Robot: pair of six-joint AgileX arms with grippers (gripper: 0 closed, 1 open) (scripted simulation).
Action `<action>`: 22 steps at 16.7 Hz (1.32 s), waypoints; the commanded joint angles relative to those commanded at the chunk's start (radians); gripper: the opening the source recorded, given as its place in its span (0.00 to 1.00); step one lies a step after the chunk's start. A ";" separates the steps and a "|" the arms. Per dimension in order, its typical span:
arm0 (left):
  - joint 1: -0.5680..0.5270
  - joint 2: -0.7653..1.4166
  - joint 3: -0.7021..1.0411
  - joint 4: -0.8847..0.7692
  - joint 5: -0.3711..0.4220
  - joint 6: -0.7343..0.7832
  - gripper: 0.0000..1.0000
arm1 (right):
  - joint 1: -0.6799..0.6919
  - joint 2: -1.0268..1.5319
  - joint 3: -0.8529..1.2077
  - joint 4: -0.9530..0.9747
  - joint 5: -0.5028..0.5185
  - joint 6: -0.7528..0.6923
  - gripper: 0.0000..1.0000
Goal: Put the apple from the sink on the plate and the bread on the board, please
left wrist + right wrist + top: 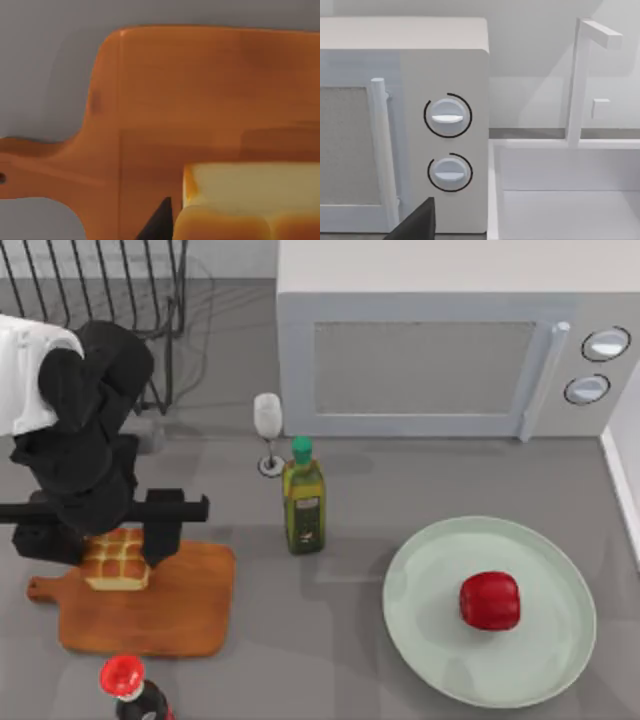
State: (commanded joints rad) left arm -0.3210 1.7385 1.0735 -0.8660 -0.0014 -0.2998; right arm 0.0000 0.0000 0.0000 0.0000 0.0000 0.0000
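My left gripper (118,540) straddles the bread (116,560) on the board (150,605), fingers wide apart, so I should lift straight up without nudging the loaf, since the apple (490,601) already sits on the plate (430,570).

Overhead view, wrist views close-in
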 joint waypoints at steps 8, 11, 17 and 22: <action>0.001 0.031 -0.042 0.055 0.000 -0.002 0.00 | 0.000 0.000 0.000 0.000 0.000 0.000 1.00; 0.001 0.031 -0.042 0.055 0.000 -0.002 0.08 | 0.000 0.000 0.000 0.000 0.000 0.000 1.00; 0.001 0.031 -0.042 0.055 0.000 -0.002 0.53 | 0.000 0.000 0.000 0.000 0.000 0.000 1.00; 0.001 0.031 -0.042 0.055 0.000 -0.002 0.90 | 0.000 0.000 0.000 0.000 0.000 0.000 1.00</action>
State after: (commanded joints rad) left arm -0.3204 1.7693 1.0317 -0.8107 -0.0014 -0.3020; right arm 0.0000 0.0000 0.0000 0.0000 0.0000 0.0000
